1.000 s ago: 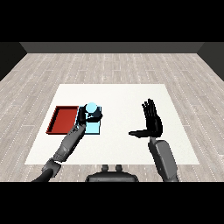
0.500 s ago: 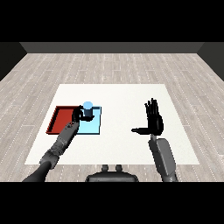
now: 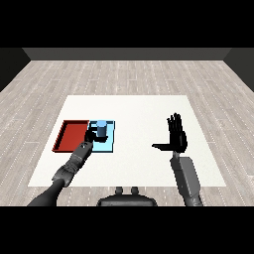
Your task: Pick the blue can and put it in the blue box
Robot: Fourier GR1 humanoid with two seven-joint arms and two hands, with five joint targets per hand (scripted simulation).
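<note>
Two trays sit side by side at nine o'clock on the tabletop [image 3: 134,106]. Left robot hand [image 3: 92,134] curls round the blue can [image 3: 101,128], standing inside the light blue tray [image 3: 109,145], ready for release. Right robot hand [image 3: 176,139] idles, fingers spread, holding nothing.

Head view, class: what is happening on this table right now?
The robot's left hand is curled round the blue can, which sits upright over the light blue tray. The red tray lies right beside it, on its left, with nothing visible in it. The right hand is raised above the white table, well off to the right, with fingers straight and holding nothing. Whether the can already rests on the tray floor cannot be told.
</note>
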